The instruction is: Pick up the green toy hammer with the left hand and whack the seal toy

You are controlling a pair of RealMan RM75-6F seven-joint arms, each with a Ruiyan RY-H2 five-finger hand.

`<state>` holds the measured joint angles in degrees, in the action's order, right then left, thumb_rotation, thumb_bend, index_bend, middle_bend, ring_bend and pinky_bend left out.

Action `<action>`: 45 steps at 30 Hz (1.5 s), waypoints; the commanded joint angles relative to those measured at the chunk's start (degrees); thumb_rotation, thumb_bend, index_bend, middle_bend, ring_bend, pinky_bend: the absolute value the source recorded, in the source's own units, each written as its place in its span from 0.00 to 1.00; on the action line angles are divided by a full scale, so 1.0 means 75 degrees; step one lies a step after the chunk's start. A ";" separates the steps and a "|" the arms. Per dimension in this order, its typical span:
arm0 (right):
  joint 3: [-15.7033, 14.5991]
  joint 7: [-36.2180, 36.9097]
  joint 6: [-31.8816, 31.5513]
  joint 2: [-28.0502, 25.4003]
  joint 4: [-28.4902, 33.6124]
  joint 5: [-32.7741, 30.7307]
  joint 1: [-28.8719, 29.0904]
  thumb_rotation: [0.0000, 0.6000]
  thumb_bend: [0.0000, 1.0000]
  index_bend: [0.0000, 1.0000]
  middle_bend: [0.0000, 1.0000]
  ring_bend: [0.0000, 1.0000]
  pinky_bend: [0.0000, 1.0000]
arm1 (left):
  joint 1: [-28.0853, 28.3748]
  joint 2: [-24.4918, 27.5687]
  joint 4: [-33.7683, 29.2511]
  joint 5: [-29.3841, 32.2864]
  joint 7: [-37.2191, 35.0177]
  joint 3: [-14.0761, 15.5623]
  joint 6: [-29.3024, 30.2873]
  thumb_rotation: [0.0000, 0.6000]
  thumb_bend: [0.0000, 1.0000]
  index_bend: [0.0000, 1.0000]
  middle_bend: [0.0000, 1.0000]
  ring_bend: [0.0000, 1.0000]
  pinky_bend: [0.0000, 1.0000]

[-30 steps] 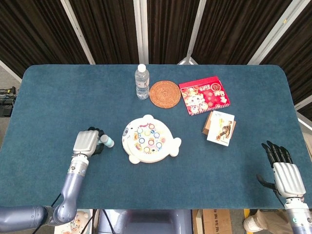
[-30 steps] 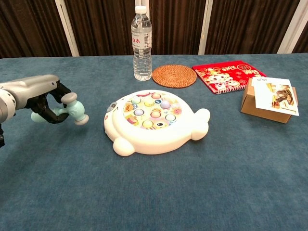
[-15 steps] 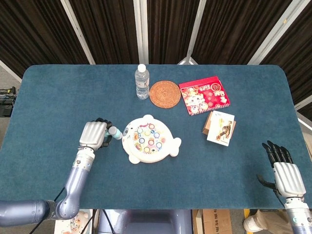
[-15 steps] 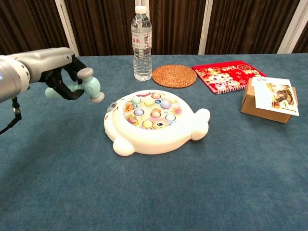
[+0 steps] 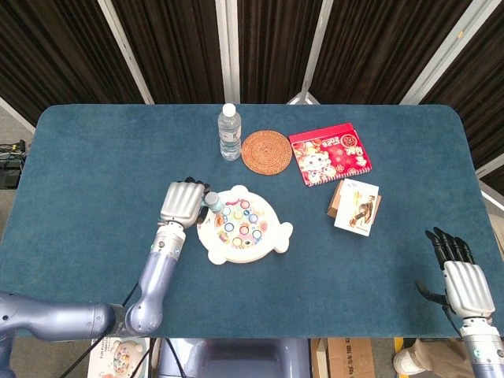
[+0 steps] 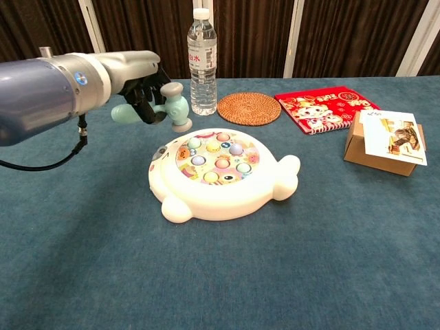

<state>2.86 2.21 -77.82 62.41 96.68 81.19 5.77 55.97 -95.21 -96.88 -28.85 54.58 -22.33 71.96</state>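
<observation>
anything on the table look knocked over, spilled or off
Nothing stands out. The water bottle stands upright with its cap on, the seal toy lies flat, and the card rests on its cardboard box.

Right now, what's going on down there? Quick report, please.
Left hand grips the green toy hammer, raised off the table. Hammer head near the seal toy, not touching. Right hand open, idle at the table edge. Nothing between hammer and toy.
</observation>
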 commanded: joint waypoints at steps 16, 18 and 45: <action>0.0018 0.0102 0.0064 -0.0015 0.0014 -0.0051 0.0018 1.00 0.27 0.00 0.00 0.00 0.00 | 0.0716 -0.0491 0.0820 0.0301 0.0421 0.0122 -0.0034 1.00 0.71 0.60 0.41 0.27 0.42; 0.0020 0.0099 0.0063 -0.0017 0.0019 -0.0059 0.0016 1.00 0.27 0.00 0.00 0.00 0.00 | 0.0727 -0.0492 0.0833 0.0304 0.0419 0.0147 -0.0024 1.00 0.71 0.60 0.41 0.27 0.42; 0.0021 0.0114 0.0067 -0.0029 0.0042 -0.0066 0.0014 1.00 0.27 0.00 0.00 0.00 0.00 | 0.0915 -0.0792 0.1257 0.0183 0.0132 0.0223 -0.0136 1.00 0.71 0.59 0.41 0.27 0.42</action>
<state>3.02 3.07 -77.31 62.19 96.99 80.69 5.88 62.56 -101.30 -87.00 -27.33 55.45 -20.23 70.64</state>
